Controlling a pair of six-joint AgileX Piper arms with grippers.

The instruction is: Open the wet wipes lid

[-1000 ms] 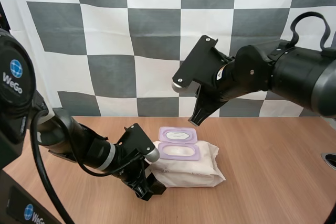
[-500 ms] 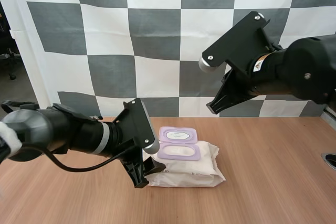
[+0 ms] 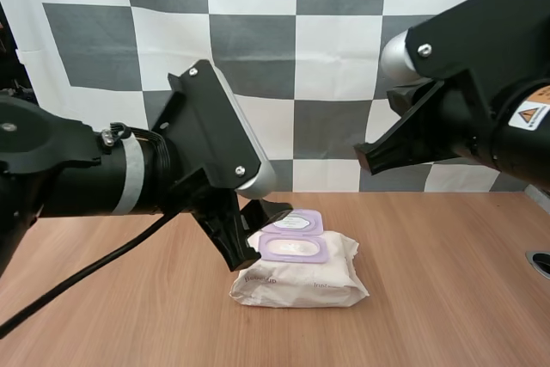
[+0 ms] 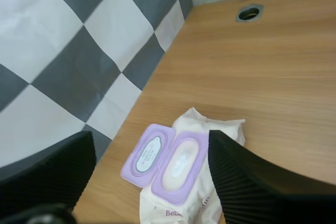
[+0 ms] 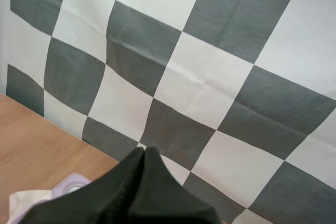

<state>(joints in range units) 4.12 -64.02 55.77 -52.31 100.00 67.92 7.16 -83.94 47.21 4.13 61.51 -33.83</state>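
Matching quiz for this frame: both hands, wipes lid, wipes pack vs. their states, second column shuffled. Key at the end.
Things:
1. left hand
2. right hand
3. wet wipes lid
4. wet wipes pack

States:
A. shut, fingers together as one dark wedge
B. purple, flipped open behind the opening
C. white, lying on the wooden table
D. open, fingers apart, near the pack

Pairs: 1-D, 2-A, 3-B, 4-C

L hand (image 5: 143, 155) hides part of wipes pack (image 5: 23, 203).
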